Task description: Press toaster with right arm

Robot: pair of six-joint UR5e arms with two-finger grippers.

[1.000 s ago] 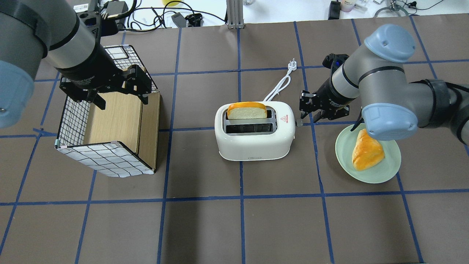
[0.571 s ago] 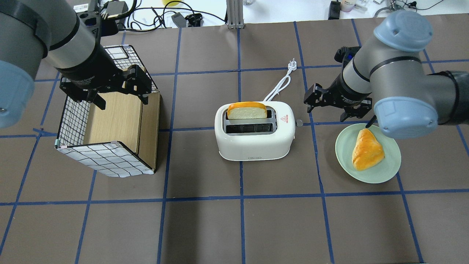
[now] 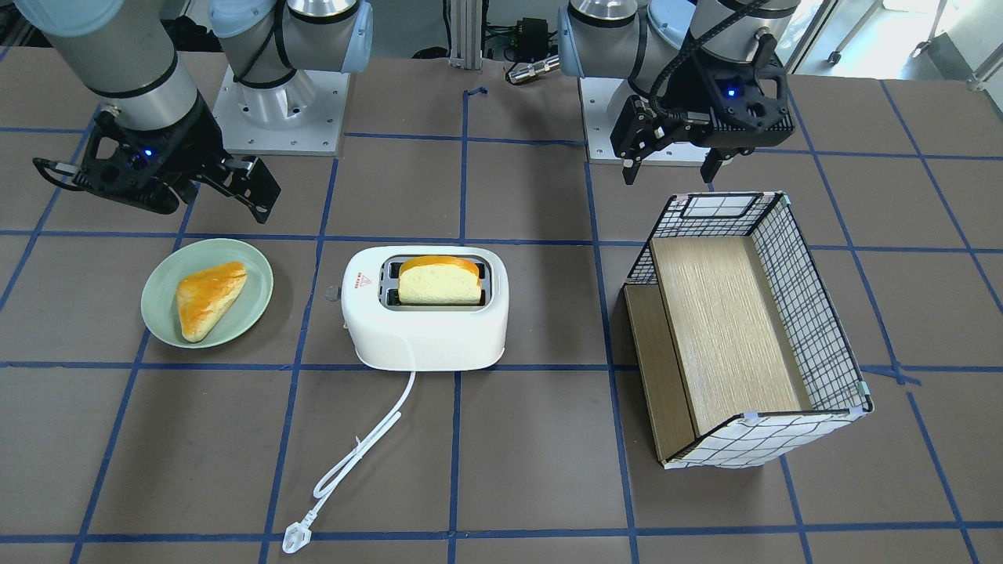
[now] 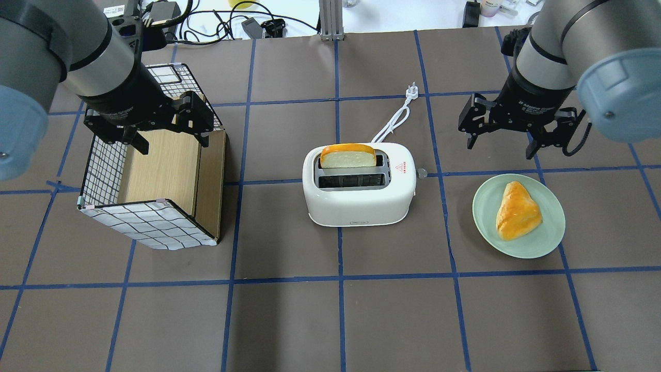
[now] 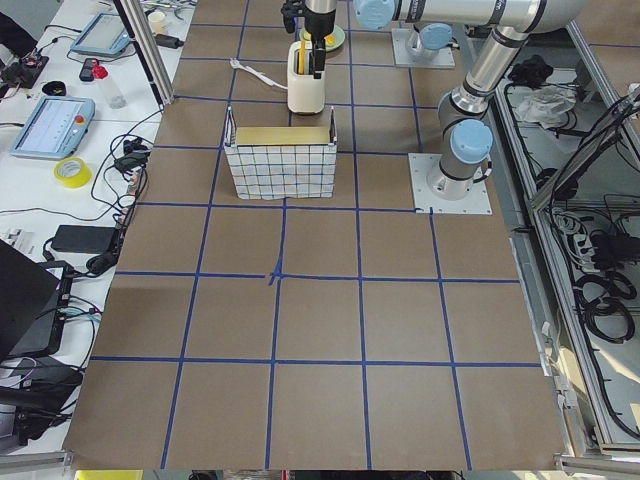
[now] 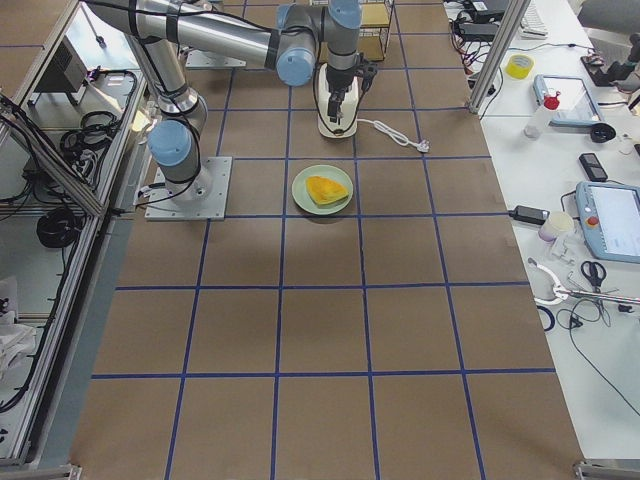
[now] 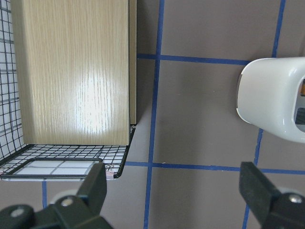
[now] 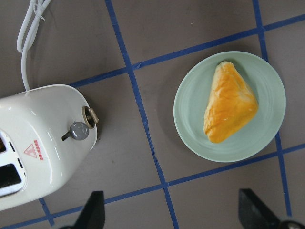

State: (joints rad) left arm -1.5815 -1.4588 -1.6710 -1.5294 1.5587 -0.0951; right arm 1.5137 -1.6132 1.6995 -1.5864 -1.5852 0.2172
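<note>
Toaster (image 4: 359,196): glossy white, rounded, two-slot, bread slice (image 4: 347,156) in far slot, on matte brown worktop (image 4: 289,320). Right tool (image 4: 499,150): black, spread wide, empty, right of toaster, apart.

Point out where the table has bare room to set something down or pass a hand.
Widest bare room: the robot-side strip along the basket, toaster and plate. The gap between basket and toaster is bare. Tighter: between toaster and plate, where the knob juts out and the right pincer hangs open overhead; the cord lies behind the toaster.
</note>
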